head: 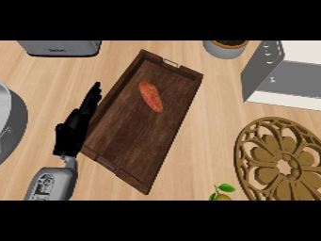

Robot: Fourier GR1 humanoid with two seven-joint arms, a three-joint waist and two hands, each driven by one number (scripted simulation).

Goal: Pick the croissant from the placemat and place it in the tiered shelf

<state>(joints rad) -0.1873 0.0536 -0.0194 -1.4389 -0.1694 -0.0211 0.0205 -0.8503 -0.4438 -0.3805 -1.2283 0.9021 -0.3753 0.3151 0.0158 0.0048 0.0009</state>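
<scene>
Croissant point(151, 96) in tray point(164, 125), toaster point(59, 47) nearby

One croissant point(151, 96), one tray point(124, 141), one hand point(72, 134)

The grey toaster point(60, 47) bears small lettering, too blurred to read.
</scene>
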